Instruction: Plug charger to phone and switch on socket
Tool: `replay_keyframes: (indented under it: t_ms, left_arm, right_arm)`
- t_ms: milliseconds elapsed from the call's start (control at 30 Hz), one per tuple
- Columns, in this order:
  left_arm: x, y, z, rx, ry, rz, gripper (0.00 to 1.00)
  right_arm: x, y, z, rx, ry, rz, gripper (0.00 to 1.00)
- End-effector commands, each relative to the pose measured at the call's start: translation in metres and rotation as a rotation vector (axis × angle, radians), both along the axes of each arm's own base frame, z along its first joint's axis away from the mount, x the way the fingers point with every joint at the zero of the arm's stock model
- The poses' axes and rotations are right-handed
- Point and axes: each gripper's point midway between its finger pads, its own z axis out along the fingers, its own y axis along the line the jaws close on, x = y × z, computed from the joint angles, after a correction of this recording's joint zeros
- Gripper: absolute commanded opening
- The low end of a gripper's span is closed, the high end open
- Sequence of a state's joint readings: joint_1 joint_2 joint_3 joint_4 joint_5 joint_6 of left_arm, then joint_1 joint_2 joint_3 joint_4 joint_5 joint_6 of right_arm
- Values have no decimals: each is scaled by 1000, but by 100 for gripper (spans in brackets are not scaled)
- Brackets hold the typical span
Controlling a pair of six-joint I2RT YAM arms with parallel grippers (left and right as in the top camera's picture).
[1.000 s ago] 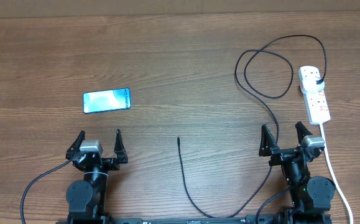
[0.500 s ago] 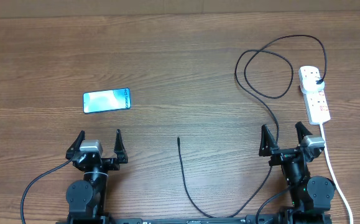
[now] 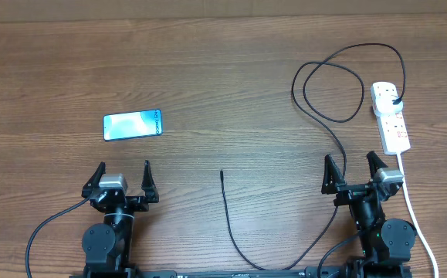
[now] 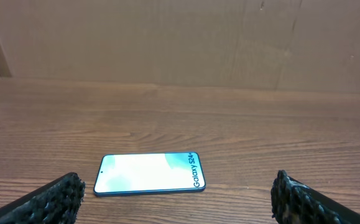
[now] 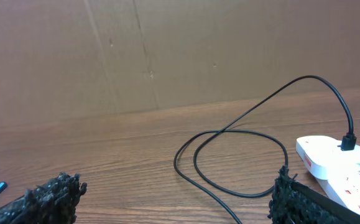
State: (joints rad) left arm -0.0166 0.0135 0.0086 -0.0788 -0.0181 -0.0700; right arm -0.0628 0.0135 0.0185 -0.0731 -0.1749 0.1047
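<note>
The phone (image 3: 133, 125) lies flat at the left of the table, its cyan screen lit; the left wrist view shows it (image 4: 150, 173) just ahead of my fingers. The black charger cable (image 3: 327, 116) loops at the right, and its plug sits in the white socket strip (image 3: 391, 116). Its straight tip (image 3: 221, 174) lies free at mid-table. My left gripper (image 3: 121, 179) is open and empty, near the phone's near side. My right gripper (image 3: 355, 171) is open and empty, near the strip. The right wrist view shows the loop (image 5: 229, 162) and the strip (image 5: 335, 158).
A thick white cord (image 3: 414, 216) runs from the strip toward the table's front right edge, beside my right arm. The charger cable passes under my right gripper and curves back along the front edge. A cardboard wall (image 4: 180, 37) stands beyond the table.
</note>
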Motion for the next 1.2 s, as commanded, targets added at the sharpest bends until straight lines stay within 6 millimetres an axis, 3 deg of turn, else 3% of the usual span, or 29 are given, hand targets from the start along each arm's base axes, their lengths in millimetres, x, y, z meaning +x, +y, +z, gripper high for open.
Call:
replay_keyframes:
  t_ms: [0, 367, 767, 1167]
  left_arm:
    - [0, 1, 1, 20, -7, -2, 100]
    - [0, 1, 11, 16, -38, -2, 100]
    - [-11, 1, 77, 21, -180, -1, 99]
    - [-19, 1, 134, 47, -184, 3, 100]
  right_arm:
    - [0, 1, -2, 0, -3, 0, 100]
    - [0, 1, -2, 0, -3, 0, 100]
    - [0, 1, -2, 0, -3, 0, 100]
    - [0, 1, -2, 0, -3, 0, 100]
